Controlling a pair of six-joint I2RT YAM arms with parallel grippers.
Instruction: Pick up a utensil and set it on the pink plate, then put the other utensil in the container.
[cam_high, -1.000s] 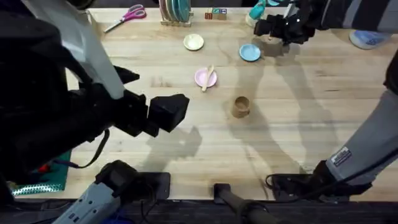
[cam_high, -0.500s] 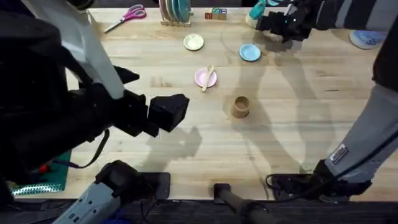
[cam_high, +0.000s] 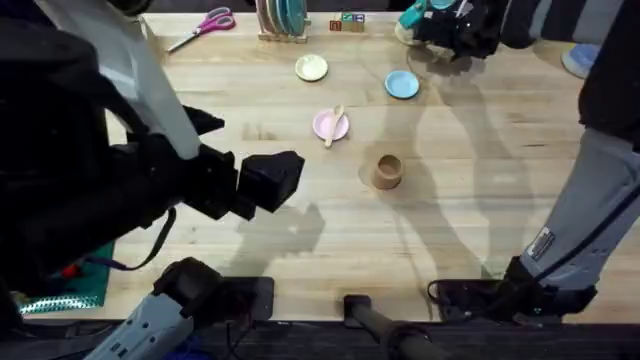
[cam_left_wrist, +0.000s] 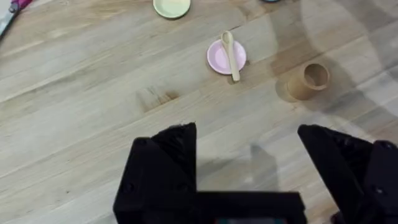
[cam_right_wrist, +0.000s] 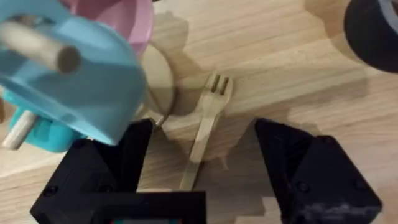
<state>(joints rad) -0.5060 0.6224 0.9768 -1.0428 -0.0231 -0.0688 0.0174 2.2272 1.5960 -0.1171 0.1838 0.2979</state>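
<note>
Spoon placement on the pink plate at frame centre is complete, while the fork remains on the counter, straddled by the open, empty right hand, container unfilled.

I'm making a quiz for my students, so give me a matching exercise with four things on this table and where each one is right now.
Things:
1. spoon
2. fork
3. wooden cup
4. scissors

Places:
A. far left part of the table
B. flat on the table between the right gripper's open fingers
C. across the pink plate
D. upright on bare wood, nearer the arms' bases than the plates

Pairs: 1-C, 2-B, 3-D, 4-A
</note>
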